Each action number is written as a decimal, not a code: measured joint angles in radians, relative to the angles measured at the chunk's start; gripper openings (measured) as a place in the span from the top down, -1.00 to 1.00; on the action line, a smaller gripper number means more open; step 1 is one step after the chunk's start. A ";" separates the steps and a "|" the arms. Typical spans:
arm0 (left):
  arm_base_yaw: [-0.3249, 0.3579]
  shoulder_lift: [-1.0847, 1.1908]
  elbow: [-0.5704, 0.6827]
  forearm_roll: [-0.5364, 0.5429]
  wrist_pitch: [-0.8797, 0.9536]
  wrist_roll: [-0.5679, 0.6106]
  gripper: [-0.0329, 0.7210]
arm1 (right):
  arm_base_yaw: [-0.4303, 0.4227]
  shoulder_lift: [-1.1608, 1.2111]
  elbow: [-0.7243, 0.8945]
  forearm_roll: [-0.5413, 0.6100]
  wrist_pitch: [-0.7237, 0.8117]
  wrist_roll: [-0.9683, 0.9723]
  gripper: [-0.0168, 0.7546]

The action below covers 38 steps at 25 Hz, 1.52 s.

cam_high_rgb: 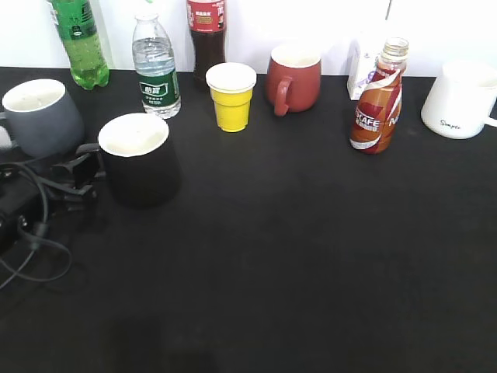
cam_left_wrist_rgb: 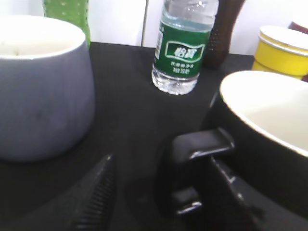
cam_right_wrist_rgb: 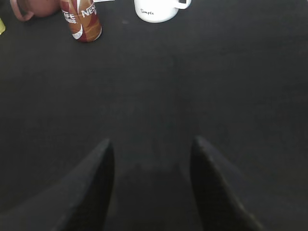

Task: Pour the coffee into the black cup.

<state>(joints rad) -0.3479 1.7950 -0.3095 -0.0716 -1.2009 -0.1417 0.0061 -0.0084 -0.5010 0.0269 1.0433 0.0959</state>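
Observation:
The coffee bottle, curvy with an orange-brown and white swirl label, stands upright at the back right; it also shows in the right wrist view. The black cup, white inside, stands at the left and fills the right of the left wrist view. My left gripper is open, its fingers on either side of the cup's squarish handle, not closed on it. My right gripper is open and empty over bare black table, well short of the coffee bottle. It does not show in the exterior view.
A grey mug stands just left of the black cup. Along the back stand a green bottle, a water bottle, a cola bottle, a yellow cup, a dark red mug and a white mug. Cables lie at the left.

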 joint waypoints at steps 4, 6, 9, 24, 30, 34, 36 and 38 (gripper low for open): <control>0.000 0.065 -0.046 -0.011 -0.005 0.010 -0.24 | 0.000 0.000 0.000 0.000 0.000 0.000 -0.11; 0.003 0.100 -0.066 -0.018 -0.009 0.011 -0.24 | 0.000 0.000 0.000 0.000 0.000 0.000 -0.11; 0.035 0.113 -0.091 -0.001 -0.010 0.012 -0.24 | 0.000 0.000 0.000 0.000 0.000 0.000 -0.11; 0.058 0.197 -0.327 0.279 0.040 0.016 0.73 | 0.000 0.000 0.000 0.000 0.000 0.000 -0.11; 0.051 0.040 -0.327 0.491 0.036 -0.080 0.73 | 0.000 0.000 0.000 0.000 0.000 0.000 -0.11; -0.006 0.040 -0.417 0.527 0.086 -0.129 0.73 | 0.000 0.000 0.000 0.000 0.000 0.000 -0.11; -0.045 0.041 -0.500 0.552 0.184 -0.132 0.73 | 0.000 0.000 0.000 0.000 0.000 0.000 -0.11; -0.052 0.041 -0.518 0.559 0.201 -0.133 0.73 | 0.000 0.000 0.000 0.000 0.000 0.000 -0.11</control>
<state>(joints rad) -0.4003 1.8361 -0.8272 0.4875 -1.0002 -0.2745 0.0061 -0.0084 -0.5010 0.0269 1.0433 0.0959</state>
